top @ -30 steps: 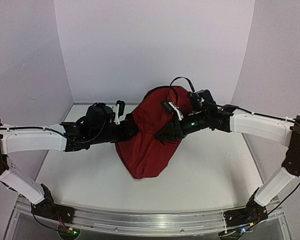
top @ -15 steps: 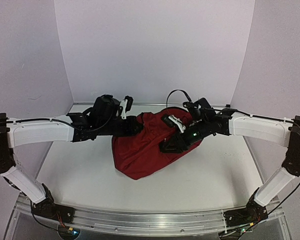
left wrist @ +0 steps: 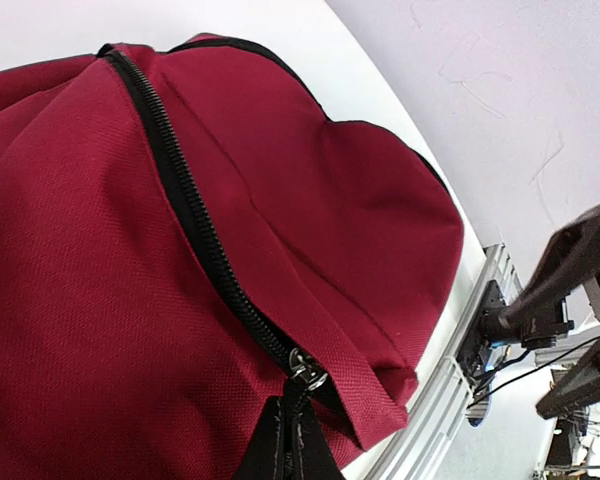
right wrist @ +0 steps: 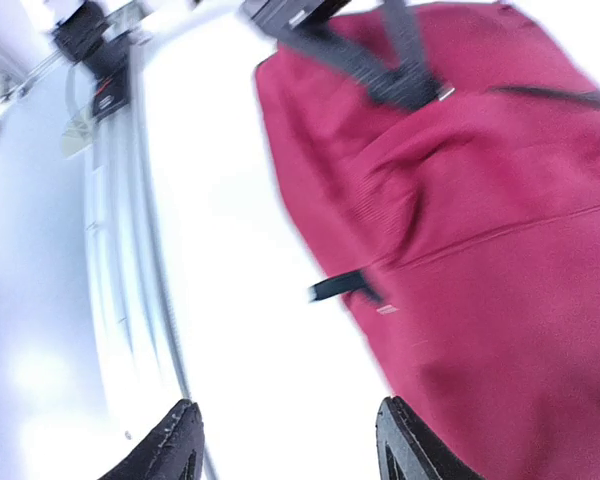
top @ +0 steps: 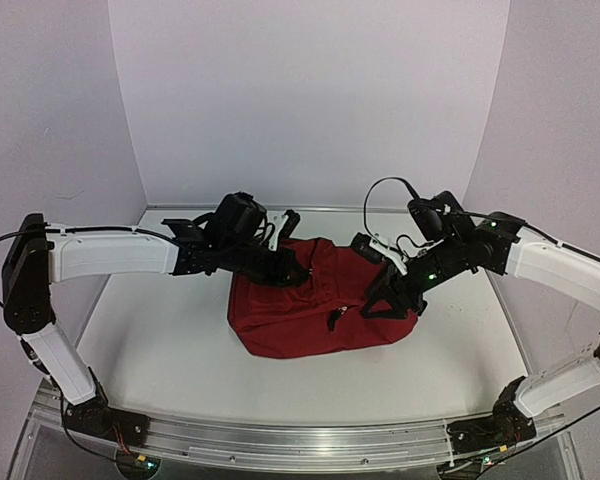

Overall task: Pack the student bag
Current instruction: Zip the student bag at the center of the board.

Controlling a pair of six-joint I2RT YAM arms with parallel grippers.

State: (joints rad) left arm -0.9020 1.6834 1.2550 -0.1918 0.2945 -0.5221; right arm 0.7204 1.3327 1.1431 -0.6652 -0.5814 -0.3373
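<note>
The dark red soft fabric backpack (top: 302, 318) lies slumped mid-way across the white desk (top: 170, 345), left fingers (left wrist: 274, 452) pinching its black zipper (left wrist: 194, 232) by the metal pull (left wrist: 306, 373), right fingers (right wrist: 176, 446) spread empty beside it.

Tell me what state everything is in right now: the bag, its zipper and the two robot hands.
student bag: lying slumped on the table.
zipper: closed along the stretch in view.
left hand: shut, tips pinched at the zipper pull.
right hand: open and empty, over the table beside the bag.
</note>
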